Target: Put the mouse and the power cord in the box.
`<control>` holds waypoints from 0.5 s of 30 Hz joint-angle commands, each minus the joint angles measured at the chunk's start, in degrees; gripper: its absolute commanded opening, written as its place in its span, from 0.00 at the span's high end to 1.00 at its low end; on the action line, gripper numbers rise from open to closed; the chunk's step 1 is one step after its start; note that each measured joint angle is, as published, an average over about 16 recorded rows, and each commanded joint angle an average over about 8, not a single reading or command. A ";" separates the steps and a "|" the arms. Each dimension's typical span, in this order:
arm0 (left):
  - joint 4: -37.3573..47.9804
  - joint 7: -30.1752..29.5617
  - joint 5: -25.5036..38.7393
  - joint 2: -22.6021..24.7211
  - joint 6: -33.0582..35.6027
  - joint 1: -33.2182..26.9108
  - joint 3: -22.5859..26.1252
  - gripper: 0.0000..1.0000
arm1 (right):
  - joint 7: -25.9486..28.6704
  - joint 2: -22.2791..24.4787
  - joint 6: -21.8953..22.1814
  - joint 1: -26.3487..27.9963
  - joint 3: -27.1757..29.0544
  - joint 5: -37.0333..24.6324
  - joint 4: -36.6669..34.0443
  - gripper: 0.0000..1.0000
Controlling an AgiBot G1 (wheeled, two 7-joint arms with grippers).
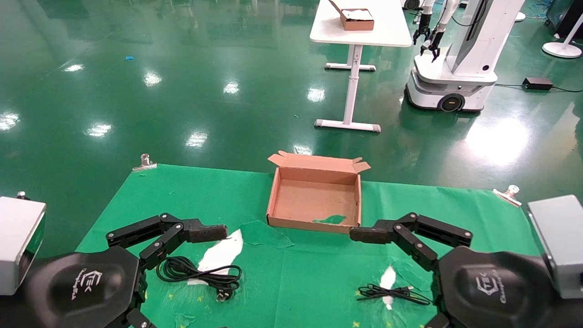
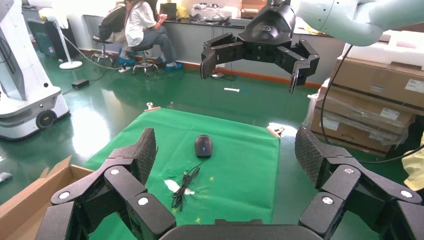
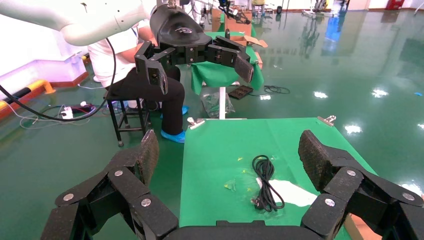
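The box (image 1: 275, 200) lies open in the middle of the green cloth, lid flap leaning back, a green scrap on its bottom. The coiled power cord (image 1: 200, 272) rests near the front left, also seen in the right wrist view (image 3: 267, 182). The black mouse (image 2: 203, 146) sits on the cloth's right part, its thin cable (image 1: 392, 293) bunched beside it; in the head view the right arm hides the mouse body. My left gripper (image 1: 217, 233) hovers open above the cord. My right gripper (image 1: 360, 234) hovers open off the box's front right corner. Both are empty.
Metal clips (image 1: 145, 162) pin the green cloth (image 1: 309, 282) at its far corners, and white patches show through tears. Beyond the table stand a white table (image 1: 360, 27) with a small brown box and another robot (image 1: 455, 68). Stacked cartons (image 2: 380, 95) lie off the right side.
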 commanded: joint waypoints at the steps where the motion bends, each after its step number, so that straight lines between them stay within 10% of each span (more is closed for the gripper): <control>1: 0.00 0.00 0.00 0.00 0.00 0.00 0.00 0.00 | 0.00 0.00 0.00 0.00 0.00 0.00 0.00 0.00; 15: 0.00 0.00 0.00 0.00 0.00 0.00 0.00 0.00 | 0.00 0.00 0.00 0.00 0.00 0.00 0.00 0.00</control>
